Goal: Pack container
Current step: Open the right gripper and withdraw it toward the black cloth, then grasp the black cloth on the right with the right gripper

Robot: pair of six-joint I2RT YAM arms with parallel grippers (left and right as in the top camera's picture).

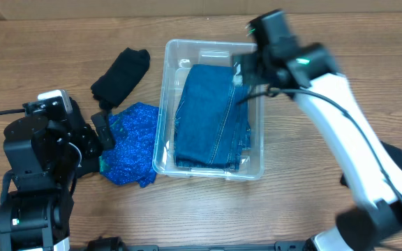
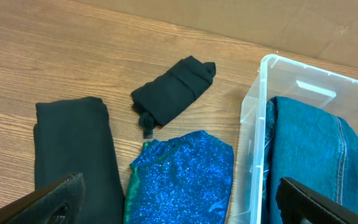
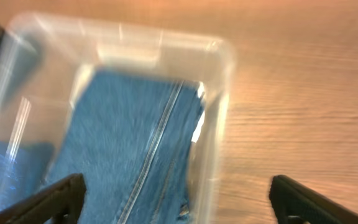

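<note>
The clear container (image 1: 163,111) stands mid-table with folded blue jeans (image 1: 209,118) lying in it. It also shows in the left wrist view (image 2: 253,118) and, blurred, in the right wrist view (image 3: 219,118). My right gripper (image 1: 246,70) is open and empty above the container's far right corner, its fingers (image 3: 182,205) spanning the right wall and the jeans (image 3: 123,155). My left gripper (image 1: 103,131) is open and empty over a blue glittery cloth (image 1: 132,143), left of the container. In the left wrist view its fingers (image 2: 185,208) straddle that cloth (image 2: 182,177).
A rolled black cloth (image 1: 121,73) lies left of the container's far end (image 2: 173,90). Another folded black cloth (image 2: 76,155) lies left of the glittery one, hidden under my left arm in the overhead view. A dark item (image 1: 396,160) shows beside my right arm.
</note>
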